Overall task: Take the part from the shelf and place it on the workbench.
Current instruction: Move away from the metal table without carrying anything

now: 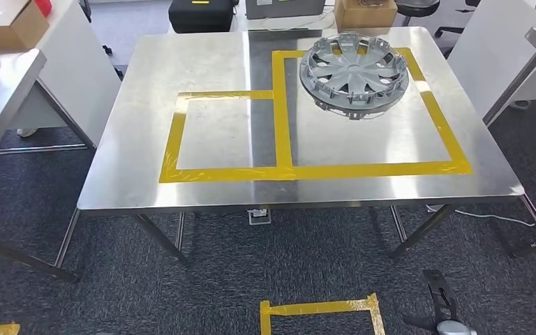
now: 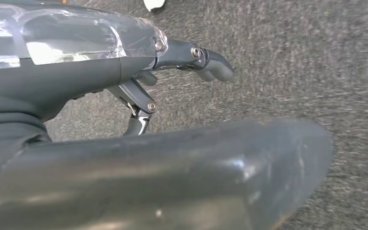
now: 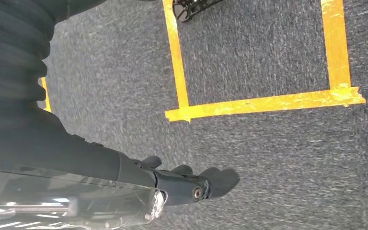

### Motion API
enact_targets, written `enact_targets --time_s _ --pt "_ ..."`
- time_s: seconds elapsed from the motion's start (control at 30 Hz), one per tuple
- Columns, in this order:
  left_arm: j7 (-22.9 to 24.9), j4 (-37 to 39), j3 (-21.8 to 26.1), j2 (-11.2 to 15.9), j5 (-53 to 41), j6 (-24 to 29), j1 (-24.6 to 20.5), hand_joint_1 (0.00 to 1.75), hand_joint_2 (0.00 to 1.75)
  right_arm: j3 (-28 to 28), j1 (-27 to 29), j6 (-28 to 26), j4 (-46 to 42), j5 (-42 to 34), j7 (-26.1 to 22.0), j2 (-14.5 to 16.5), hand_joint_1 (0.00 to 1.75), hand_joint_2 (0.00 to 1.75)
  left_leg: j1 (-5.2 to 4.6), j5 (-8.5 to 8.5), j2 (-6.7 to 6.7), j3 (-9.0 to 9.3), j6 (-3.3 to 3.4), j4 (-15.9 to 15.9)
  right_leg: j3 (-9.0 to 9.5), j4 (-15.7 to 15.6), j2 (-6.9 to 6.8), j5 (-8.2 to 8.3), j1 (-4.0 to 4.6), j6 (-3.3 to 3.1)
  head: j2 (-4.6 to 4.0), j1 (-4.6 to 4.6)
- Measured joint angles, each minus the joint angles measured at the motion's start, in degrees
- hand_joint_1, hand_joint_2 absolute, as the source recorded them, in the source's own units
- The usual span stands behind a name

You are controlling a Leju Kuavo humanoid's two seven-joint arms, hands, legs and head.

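Grey plastic wheel cover (image 1: pixel 354 74) lies on the table (image 1: pixel 202 63), inside the far right part of the larger yellow tape rectangle (image 1: pixel 289 132). Looks light, stiff, thin-rimmed, likely slippery; best gripped at rim or spoke openings. Left robot hand (image 2: pixel 172 81) and right robot hand (image 3: pixel 182 184) hang over the carpet, fingers apart, holding nothing.

Grey spoked wheel cover (image 1: pixel 354 73) flat on steel workbench (image 1: pixel 202 56), inside yellow-taped rectangle (image 1: pixel 375 167).
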Motion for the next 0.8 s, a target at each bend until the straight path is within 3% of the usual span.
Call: enact_targets --time_s 0.2,0.3,0.63,0.8 --pt "0.2 -1.6 -0.1 0.4 1.0 0.6 0.5 0.0 0.0 -0.3 -1.5 -0.6 3.6 0.5 -1.4 0.9 0.0 1.75 -0.16 -0.16 -0.01 -0.34 1.0 0.8 1.56 -2.5 -0.12 1.23 -0.15 1.13 0.01 0.93" --pt "-0.3 -2.0 -0.1 0.5 1.3 -0.2 0.5 0.0 0.0 -0.3 -1.8 -1.1 4.6 0.5 -1.7 1.0 0.0 1.75 -0.21 -0.2 0.11 -0.42 1.28 0.9 1.79 -3.1 -0.1 1.56 -0.17 1.39 0.01 1.24" --pt "-6.7 -1.2 -0.6 -0.4 1.8 -2.5 0.4 0.0 0.0 -2.3 -2.4 -0.4 6.5 0.4 -3.1 -0.6 0.0 1.75 -0.49 -0.46 0.28 -0.47 1.77 1.1 1.82 -3.4 -0.02 1.69 -0.43 1.47 0.01 1.47" --pt "-7.1 -0.9 -0.8 -0.9 1.9 -1.5 0.2 0.0 0.0 -3.4 -2.7 0.7 7.2 0.9 -3.2 -1.7 0.0 1.75 -0.61 -0.5 0.28 -0.47 1.83 1.1 1.81 -3.4 -0.01 1.68 -0.54 1.48 0.01 1.49"
